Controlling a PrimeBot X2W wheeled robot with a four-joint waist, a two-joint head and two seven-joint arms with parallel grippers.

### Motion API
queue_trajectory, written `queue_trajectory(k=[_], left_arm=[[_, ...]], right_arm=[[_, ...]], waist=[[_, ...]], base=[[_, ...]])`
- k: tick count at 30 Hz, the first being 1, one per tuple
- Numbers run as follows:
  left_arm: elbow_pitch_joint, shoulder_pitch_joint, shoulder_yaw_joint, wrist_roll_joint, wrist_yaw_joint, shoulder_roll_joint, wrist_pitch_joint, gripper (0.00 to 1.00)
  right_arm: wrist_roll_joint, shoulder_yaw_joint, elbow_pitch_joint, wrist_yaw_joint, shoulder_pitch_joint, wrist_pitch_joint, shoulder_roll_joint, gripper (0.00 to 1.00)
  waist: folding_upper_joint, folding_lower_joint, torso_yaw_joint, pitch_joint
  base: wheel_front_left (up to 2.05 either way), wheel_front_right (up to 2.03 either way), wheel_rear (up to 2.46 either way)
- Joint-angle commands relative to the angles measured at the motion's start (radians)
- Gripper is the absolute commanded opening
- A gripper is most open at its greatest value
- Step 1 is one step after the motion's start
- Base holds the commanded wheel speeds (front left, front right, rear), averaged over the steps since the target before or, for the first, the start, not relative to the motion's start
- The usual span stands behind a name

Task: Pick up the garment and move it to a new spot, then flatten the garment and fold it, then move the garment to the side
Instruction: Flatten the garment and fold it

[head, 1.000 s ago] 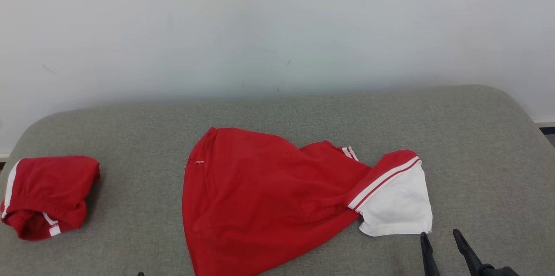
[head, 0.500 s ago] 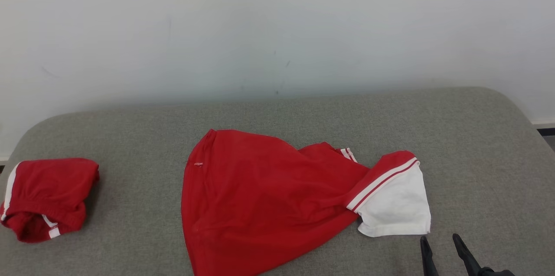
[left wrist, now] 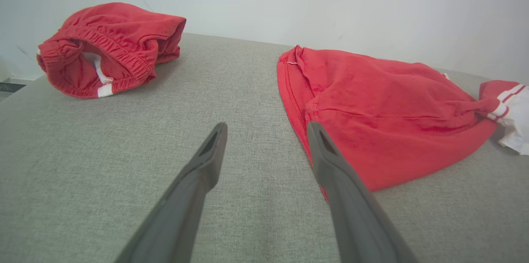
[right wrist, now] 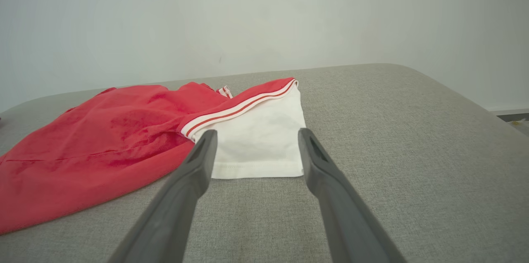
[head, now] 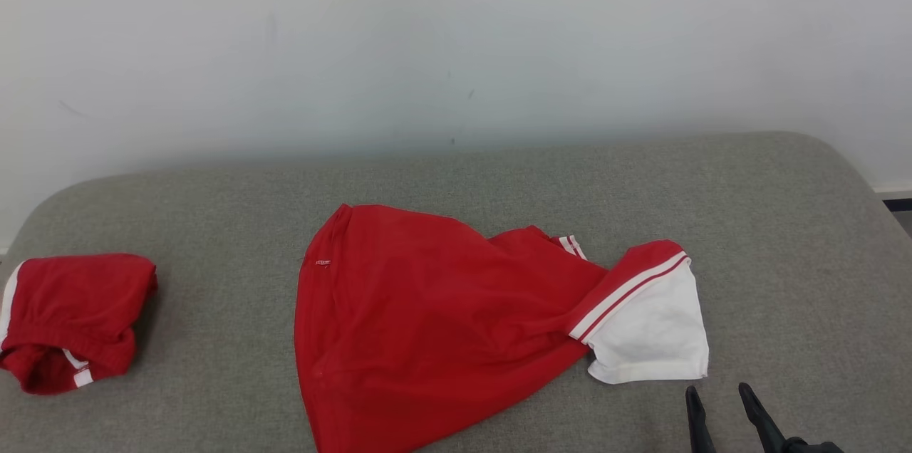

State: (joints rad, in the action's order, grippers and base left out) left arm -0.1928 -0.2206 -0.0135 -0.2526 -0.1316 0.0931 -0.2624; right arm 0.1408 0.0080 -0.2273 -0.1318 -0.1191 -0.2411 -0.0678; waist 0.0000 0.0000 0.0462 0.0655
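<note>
Red-and-white garment (head: 427, 325) unmoved at centre of tabletop (head: 784, 225), left gripper (left wrist: 266, 126) and right gripper (head: 716, 390) near front edge, jaws wide and empty, seemingly unshifted

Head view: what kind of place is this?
Probably an indoor room for folding clothes: a grey padded surface against a plain white wall, with a red shirt and a bundled red garment on it.

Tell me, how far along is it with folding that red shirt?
Done: a red bundle sits at the left edge of the grey pad, seemingly a finished piece put aside. In hand: nothing is gripped. The red shirt lies rumpled mid-pad, with the open right gripper pointing at its white sleeve and the open left gripper at its other end. Left: lifting, flattening, folding, moving it aside.
</note>
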Motion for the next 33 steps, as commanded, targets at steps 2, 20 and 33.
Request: queue_trajectory(k=[2, 20, 33], left_arm=[[-0.016, 0.041, 0.020, -0.026, 0.002, 0.017, -0.004, 1.00], [-0.296, 0.409, 0.211, -0.190, 0.002, 0.109, 0.113, 1.00], [-0.339, 0.450, 0.277, -0.274, 0.002, 0.144, 0.185, 1.00]], right_arm=[[0.008, 0.003, 0.002, 0.002, 0.014, -0.002, 0.004, 1.00], [0.005, 0.083, -0.026, 0.002, 0.152, -0.005, -0.002, 1.00], [0.011, 0.068, -0.060, 0.002, 0.172, -0.020, 0.002, 1.00]], waist=[[0.0000, 0.0000, 0.002, -0.010], [0.0000, 0.0000, 0.098, -0.161], [0.0000, 0.0000, 0.107, -0.180]], base=[[0.00, 0.00, 0.00], [0.00, 0.00, 0.00], [0.00, 0.00, 0.00]])
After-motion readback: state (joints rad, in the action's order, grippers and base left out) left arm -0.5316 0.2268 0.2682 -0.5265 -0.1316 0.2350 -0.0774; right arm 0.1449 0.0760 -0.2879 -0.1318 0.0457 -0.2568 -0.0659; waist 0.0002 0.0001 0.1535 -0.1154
